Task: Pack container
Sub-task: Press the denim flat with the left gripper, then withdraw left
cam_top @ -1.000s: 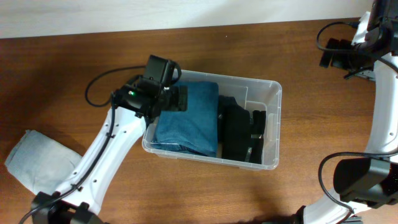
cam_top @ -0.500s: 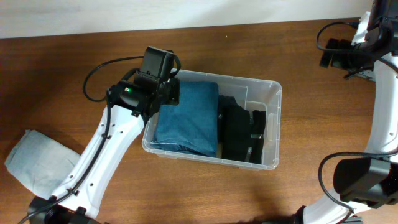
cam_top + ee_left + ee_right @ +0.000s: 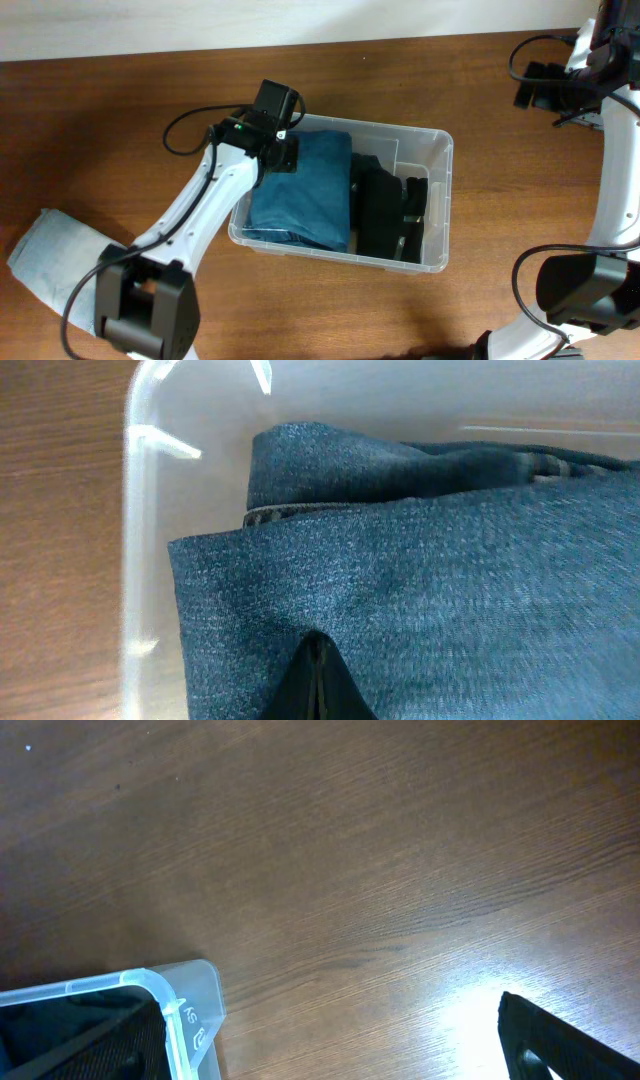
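Clear container (image 3: 449,190) mid-table, blue denim (image 3: 305,190) inside left, black items (image 3: 385,215) inside right, left gripper (image 3: 316,665) pinched closed at denim, right gripper (image 3: 325,1030) spread wide, far right.

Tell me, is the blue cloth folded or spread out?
Folded. The blue cloth sits in the container as a neat block, layered edges showing at its end.

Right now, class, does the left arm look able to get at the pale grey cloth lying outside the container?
Probably yes. The pale grey cloth lies on the table beside the left arm's base; the left gripper must first leave the container.
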Robot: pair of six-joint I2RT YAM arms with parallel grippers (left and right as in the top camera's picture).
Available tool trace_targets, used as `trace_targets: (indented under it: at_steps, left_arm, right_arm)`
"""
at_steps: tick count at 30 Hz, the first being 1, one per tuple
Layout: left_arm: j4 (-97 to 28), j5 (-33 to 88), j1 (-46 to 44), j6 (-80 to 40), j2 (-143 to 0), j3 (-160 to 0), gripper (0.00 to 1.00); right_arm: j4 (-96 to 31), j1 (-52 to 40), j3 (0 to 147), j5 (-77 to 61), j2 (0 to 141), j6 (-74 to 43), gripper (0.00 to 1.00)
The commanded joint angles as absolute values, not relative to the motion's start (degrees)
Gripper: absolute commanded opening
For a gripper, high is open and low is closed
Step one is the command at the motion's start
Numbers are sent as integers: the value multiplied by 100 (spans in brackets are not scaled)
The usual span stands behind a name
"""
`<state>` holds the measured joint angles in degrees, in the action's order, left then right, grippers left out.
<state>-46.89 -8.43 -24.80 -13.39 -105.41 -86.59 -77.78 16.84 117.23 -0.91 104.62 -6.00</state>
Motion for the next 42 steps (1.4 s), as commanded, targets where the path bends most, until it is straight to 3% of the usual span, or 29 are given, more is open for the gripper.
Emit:
trace_targets:
  at_steps: [1, 8, 13, 18, 22, 33, 42]
  left_arm:
    - [-4429, -954, -2512, -1310, -11056, -8737, 1]
    - [-4250, -1184, -2515, -589, -11177, -9026, 1]
    - [-5435, -978, -2580, -593, -10451, -10248, 0]
    - [-6818, 178, -2753, -701, -10339, -10259, 1]
    - [-7432, 176, -2934, -698, -10521, -9891, 1]
    - [-6543, 128, -3011, -701, -10534, -8272, 0]
    - [-6650, 21, -2985, -698, -10370, -9588, 1]
  right_arm:
    - [-7760, 1691, 11797, -40, 10440, -620, 98]
    - [-7760, 1691, 11797, -40, 10440, -620, 98]
    - [-7760, 1691, 11797, -40, 10440, -620, 99]
    - [-7760, 1691, 11797, -40, 10440, -620, 98]
    - [-7760, 1691, 11797, -40, 10440, -620, 98]
    - [-7760, 1691, 11797, -40, 10440, -620, 98]
    - [-7760, 1691, 11797, -40, 10440, -620, 98]
